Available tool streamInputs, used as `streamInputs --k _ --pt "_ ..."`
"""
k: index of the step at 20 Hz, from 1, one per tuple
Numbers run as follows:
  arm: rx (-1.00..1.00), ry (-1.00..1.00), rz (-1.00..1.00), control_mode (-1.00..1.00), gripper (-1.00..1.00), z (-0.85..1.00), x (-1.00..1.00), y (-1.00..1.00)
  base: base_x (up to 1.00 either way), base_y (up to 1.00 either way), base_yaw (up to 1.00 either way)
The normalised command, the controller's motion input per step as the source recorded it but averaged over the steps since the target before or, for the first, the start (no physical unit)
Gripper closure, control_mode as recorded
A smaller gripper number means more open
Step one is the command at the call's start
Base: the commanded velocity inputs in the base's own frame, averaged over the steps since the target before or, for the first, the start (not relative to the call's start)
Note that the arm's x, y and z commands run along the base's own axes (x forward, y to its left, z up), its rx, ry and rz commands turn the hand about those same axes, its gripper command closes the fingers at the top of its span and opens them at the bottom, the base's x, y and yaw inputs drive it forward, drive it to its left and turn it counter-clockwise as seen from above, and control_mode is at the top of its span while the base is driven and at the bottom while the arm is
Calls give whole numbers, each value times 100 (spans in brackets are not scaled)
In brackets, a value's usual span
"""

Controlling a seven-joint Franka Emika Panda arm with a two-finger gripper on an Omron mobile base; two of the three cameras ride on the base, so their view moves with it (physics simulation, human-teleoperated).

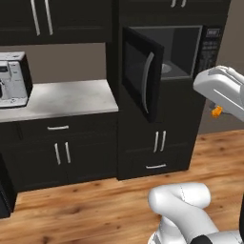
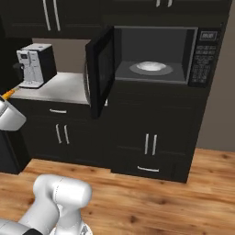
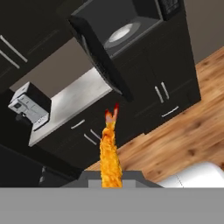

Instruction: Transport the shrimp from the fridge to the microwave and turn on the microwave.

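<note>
Dark cabinets line the wall above a wooden floor [image 2: 183, 193], with a coffee machine [image 2: 34, 64] on the grey surface [image 1: 71, 97]; the microwave [image 2: 151, 55] stands with its door [image 1: 142, 71] swung wide, a white plate on the grey turntable [image 2: 150, 67]; the hand [image 3: 111, 183] is clamped on the shrimp [image 3: 109, 151], held up in front of the cabinets, well short of the microwave.

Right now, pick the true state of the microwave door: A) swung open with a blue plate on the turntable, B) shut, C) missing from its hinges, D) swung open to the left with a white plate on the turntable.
D: the microwave has its door swung out to the left, and the grey turntable inside carries a white plate; the shrimp is in the gripper, out in front of the cabinets.
</note>
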Motion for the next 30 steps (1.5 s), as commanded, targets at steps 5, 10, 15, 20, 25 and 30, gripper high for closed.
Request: streamInputs --k 5,10,15,20,25,30 --pt "0 0 0 100 100 0 0 0 3 -53 0" --pt "0 0 0 100 100 0 0 0 7 -57 0" --pt "0 0 0 100 100 0 0 0 17 -51 0" --pt "0 0 0 100 100 0 0 0 32 -44 0" --pt "0 0 0 100 100 0 0 0 52 -30 0" --pt "0 0 0 100 100 0 0 0 55 -20 0"
